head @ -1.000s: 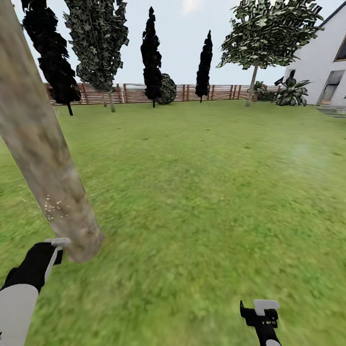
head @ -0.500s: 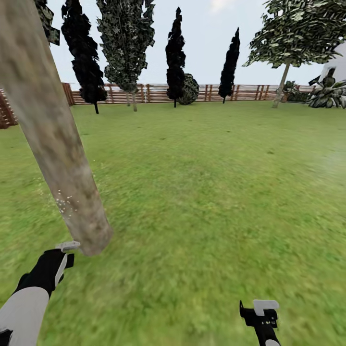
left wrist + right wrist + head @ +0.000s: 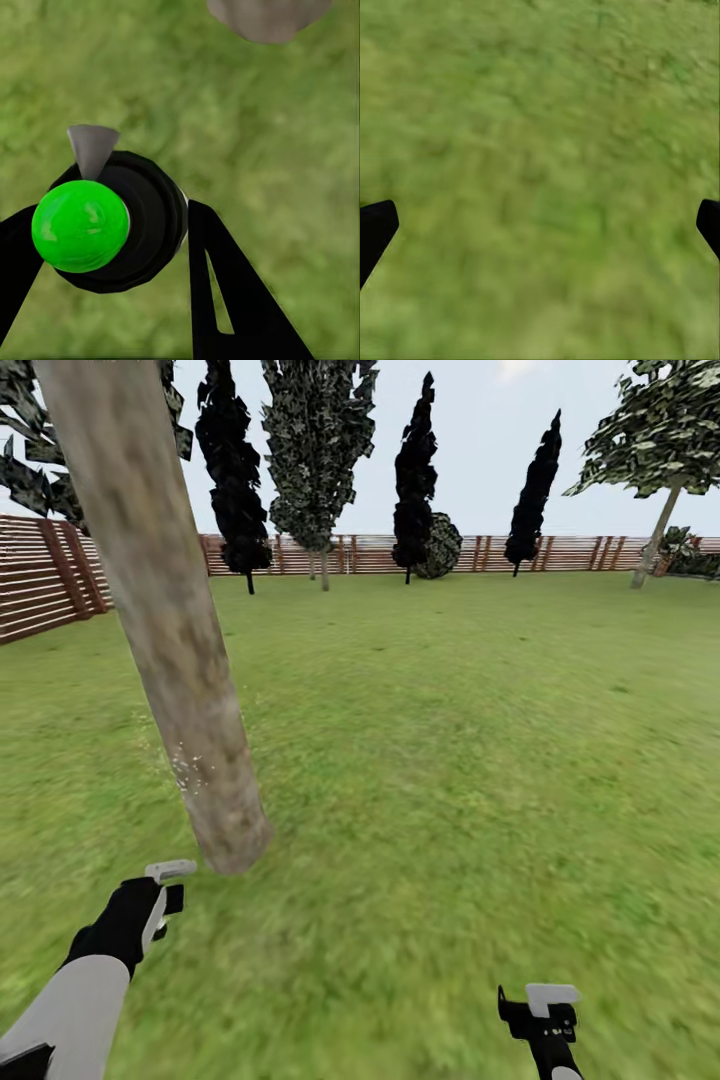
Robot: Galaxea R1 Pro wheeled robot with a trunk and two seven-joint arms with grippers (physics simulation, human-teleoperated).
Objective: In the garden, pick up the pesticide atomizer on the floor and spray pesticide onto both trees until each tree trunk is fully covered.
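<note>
The trunk (image 3: pixel 170 630) is standing just ahead of the left gripper (image 3: pixel 165 885), blocking it; open grass (image 3: pixel 450 760) is lying ahead of the right gripper (image 3: pixel 540 1000).

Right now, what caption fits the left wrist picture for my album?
The left gripper holds the green-topped pesticide atomizer over the grass, near a tree trunk.

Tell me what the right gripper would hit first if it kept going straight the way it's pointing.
Probably just the grass. The right gripper is open, and bare lawn lies between its fingertips, though how far off is unclear.
</note>
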